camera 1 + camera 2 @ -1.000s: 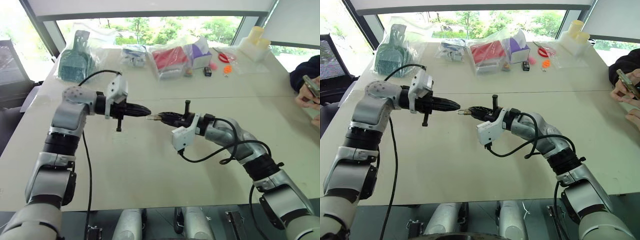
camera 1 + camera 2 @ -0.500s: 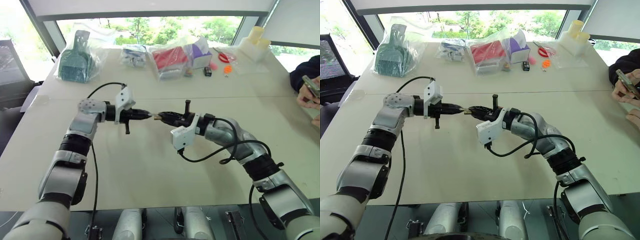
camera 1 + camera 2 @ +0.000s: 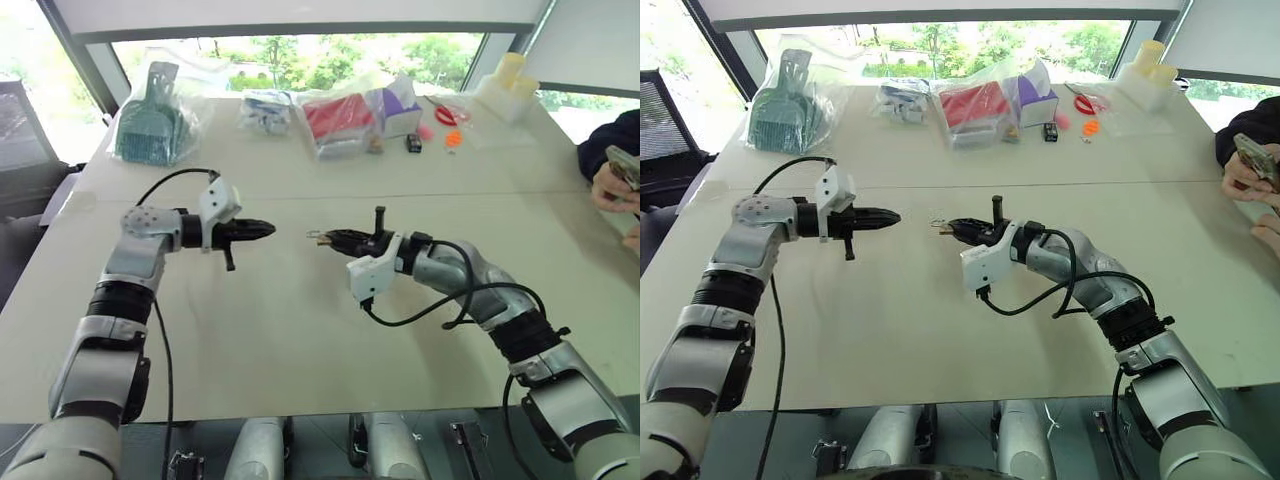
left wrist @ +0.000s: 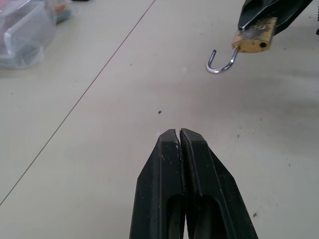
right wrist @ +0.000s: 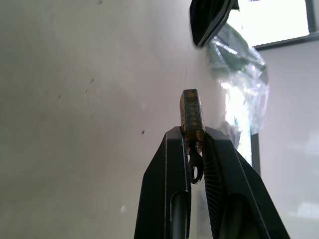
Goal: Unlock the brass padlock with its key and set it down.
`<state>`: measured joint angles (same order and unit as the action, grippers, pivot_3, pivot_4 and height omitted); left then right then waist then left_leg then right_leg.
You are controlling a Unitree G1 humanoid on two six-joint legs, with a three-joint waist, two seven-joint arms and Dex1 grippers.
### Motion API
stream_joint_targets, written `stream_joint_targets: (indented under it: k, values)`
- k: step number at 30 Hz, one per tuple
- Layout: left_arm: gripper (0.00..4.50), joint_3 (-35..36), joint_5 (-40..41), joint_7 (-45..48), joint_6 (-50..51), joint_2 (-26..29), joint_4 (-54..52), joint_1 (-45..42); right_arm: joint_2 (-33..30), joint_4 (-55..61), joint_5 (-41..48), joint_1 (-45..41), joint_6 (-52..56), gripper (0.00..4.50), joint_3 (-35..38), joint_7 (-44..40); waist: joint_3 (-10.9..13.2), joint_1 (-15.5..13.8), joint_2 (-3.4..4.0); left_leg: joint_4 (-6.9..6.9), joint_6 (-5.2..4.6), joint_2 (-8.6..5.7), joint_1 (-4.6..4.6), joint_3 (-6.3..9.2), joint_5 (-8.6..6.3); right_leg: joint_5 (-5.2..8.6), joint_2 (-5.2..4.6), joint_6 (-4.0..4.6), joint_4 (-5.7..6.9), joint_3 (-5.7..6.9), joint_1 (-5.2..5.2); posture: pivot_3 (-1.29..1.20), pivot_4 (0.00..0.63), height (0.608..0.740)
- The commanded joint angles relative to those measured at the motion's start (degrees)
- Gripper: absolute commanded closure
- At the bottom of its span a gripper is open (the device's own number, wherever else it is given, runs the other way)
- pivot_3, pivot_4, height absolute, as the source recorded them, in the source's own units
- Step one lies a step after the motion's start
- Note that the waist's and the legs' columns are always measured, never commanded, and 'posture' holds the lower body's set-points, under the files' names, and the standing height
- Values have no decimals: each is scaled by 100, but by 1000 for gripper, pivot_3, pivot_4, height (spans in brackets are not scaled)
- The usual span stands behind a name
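Observation:
My right gripper [image 3: 322, 237] is shut on the brass padlock [image 4: 254, 40], holding it above the table's middle. The lock's thin silvery shackle [image 4: 219, 63] hangs out of the body as an open hook. In the right wrist view the brass body [image 5: 192, 110] sticks out past the fingertips. A small metal loop [image 5: 195, 172] sits between the fingers behind it, and it looks like the head of the key. My left gripper [image 3: 266, 231] hovers a short way to the padlock's left, pointing at it. It is shut [image 4: 179, 132], with nothing showing between its fingers.
Bagged goods line the table's far side: a green dustpan set [image 3: 150, 120], a red pack [image 3: 338, 115], a purple box [image 3: 400, 105] and yellow cups [image 3: 508, 85]. A person's hands with a phone [image 3: 620, 170] are at the right edge. Bare tabletop [image 3: 290, 320] lies under both grippers.
My left gripper has drawn back to the left, away from the padlock, opening a gap between the two grippers. The right gripper keeps its hold and sits slightly lower.

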<state>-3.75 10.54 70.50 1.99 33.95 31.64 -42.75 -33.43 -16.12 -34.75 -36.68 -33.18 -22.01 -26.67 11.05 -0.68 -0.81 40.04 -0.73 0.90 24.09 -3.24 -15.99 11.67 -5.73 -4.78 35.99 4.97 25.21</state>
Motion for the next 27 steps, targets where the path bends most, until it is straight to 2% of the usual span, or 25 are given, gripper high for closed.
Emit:
stream_joint_targets:
  k: [1, 6, 8, 9, 15, 21, 25, 27]
  values:
    - [4437, 132, 119, -136, 167, 71, -604, 193, -74, -340, -164, -232, -122, 4500, -17, 208, 0, 1, 0, 0, 0, 0, 0, -1, 0, 0, -1, 0, 0, 0, 0, 0, 150, 740]
    - [4437, 152, 167, -363, 476, 89, -1470, 737, -94, -761, -310, -308, -251, 4500, -173, 241, 0, 50, 0, -2, 0, 1, -2, 0, 0, 0, 0, 1, 1, -2, 1, 0, 150, 740]
    - [4494, 192, 264, -469, 698, 77, -1927, 1026, -130, -730, -190, -223, -281, 3528, -175, 131, 0, 56, 1, -3, 0, 2, -3, 2, 0, 0, 1, 1, 1, -3, 3, 0, 150, 740]
    - [4494, 204, 304, -504, 784, 84, -2097, 1131, -149, -693, -142, -187, -296, 3251, -170, 90, 0, 58, 1, -3, 0, 3, -4, 5, 0, 0, 0, 1, 1, -5, 3, 0, 150, 740]
    - [4494, 190, 408, -547, 1122, 261, -2747, 1477, -451, -99, 397, 68, -44, 74, -33, -689, 0, 27, 1, -3, 1, 3, -11, 13, 0, 0, 0, 1, 3, -7, -1, 0, 150, 740]
    - [4494, 213, 557, -627, 1422, 399, -3242, 1634, -923, 872, 1721, 411, 1067, 29, 438, -2028, 0, -7, 1, -2, 0, 4, -19, 13, 0, 0, -5, 1, 1, -9, -10, 0, 150, 740]
    - [4494, 289, 665, -725, 1561, 458, -3571, 1847, -1065, 1770, 3009, 783, 2783, 29, 952, -2897, 0, 1, 2, -3, 0, 6, -26, 13, -1, 0, -5, 1, 2, -9, -13, 0, 150, 740]
    - [4494, 339, 744, -772, 1673, 500, -3755, 1965, -1153, 2122, 3381, 895, 3447, 29, 1125, -3167, 1, 0, 2, -4, -1, 12, -26, 14, -1, 1, -5, 2, 3, -9, -13, 0, 150, 740]
